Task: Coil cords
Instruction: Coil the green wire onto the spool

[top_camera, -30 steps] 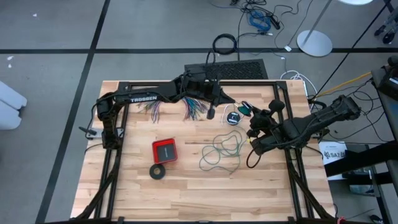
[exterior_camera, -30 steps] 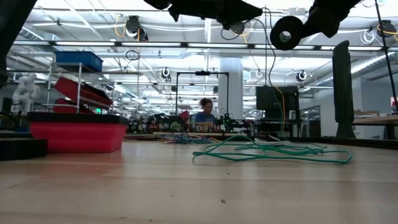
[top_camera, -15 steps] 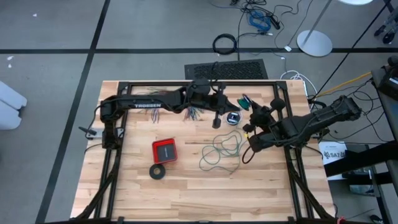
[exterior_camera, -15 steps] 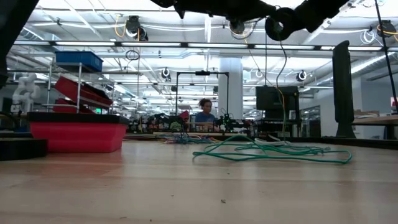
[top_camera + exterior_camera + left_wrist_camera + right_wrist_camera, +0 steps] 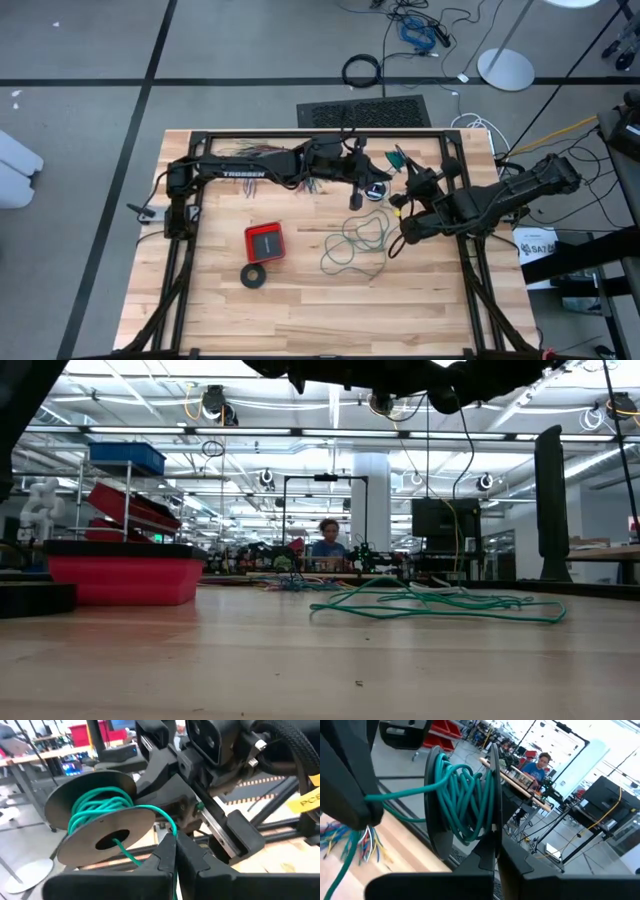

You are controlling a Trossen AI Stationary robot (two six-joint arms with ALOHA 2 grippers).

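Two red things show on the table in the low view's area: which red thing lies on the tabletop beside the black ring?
The small red box. It sits just above the black ring, left of the loose teal wire; no other red item lies on the table.

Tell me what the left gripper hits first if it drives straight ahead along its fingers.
Probably the right gripper: it sits just beyond the shut left gripper, which pinches the teal wire. Depth is unclear.

Teal-green wire [image 5: 357, 240] sprawls over the pale striped wood worktop [image 5: 300, 310]. More teal winds round a black spool [image 5: 100, 827]. A red box [image 5: 265, 242] and black ring [image 5: 254, 276] sit nearby, with many-coloured wires [image 5: 318, 184] beyond.
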